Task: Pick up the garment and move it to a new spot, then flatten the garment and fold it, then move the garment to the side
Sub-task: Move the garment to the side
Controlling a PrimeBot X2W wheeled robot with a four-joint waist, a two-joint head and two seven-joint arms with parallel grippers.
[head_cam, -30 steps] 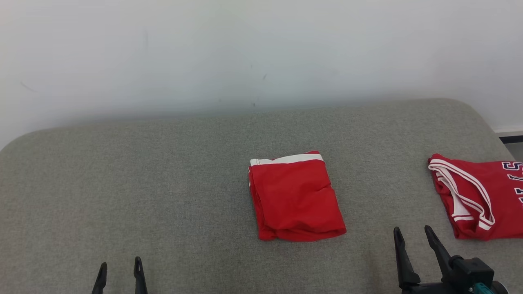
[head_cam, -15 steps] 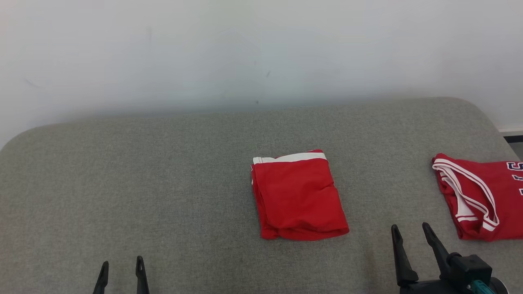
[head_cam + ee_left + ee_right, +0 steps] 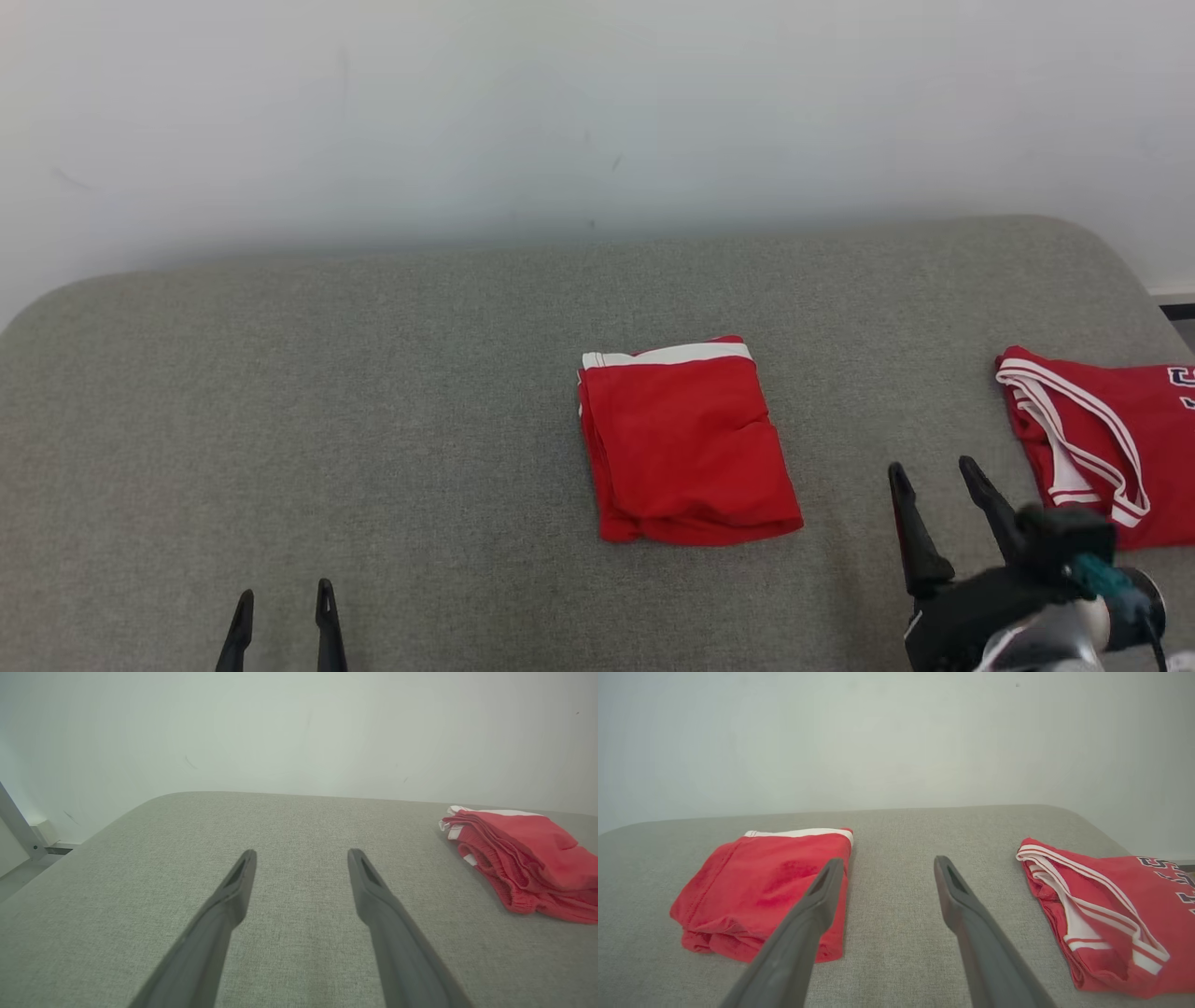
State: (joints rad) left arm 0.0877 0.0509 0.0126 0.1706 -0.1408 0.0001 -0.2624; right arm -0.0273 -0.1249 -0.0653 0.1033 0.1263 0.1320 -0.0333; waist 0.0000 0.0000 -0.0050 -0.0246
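A red garment (image 3: pixel 686 443) with a white band lies folded into a neat rectangle in the middle of the grey padded surface (image 3: pixel 373 373). It also appears at the right in the left wrist view (image 3: pixel 523 858) and at the left in the right wrist view (image 3: pixel 756 882). My left gripper (image 3: pixel 285 597) (image 3: pixel 302 854) stands open over bare fabric, well left of the garment. My right gripper (image 3: pixel 934 469) (image 3: pixel 888 860) is open too, hovering near the front between the folded garment and a second red piece, touching neither.
A red jersey (image 3: pixel 1111 429) (image 3: pixel 1111 905) with white trim and dark lettering lies loosely at the right edge of the surface. A pale wall rises right behind the padded surface, whose far corners are rounded.
The head camera has shifted slightly. My right wrist has risen further into view and looks blurred with motion. Both garments lie as before; the left gripper has barely moved.
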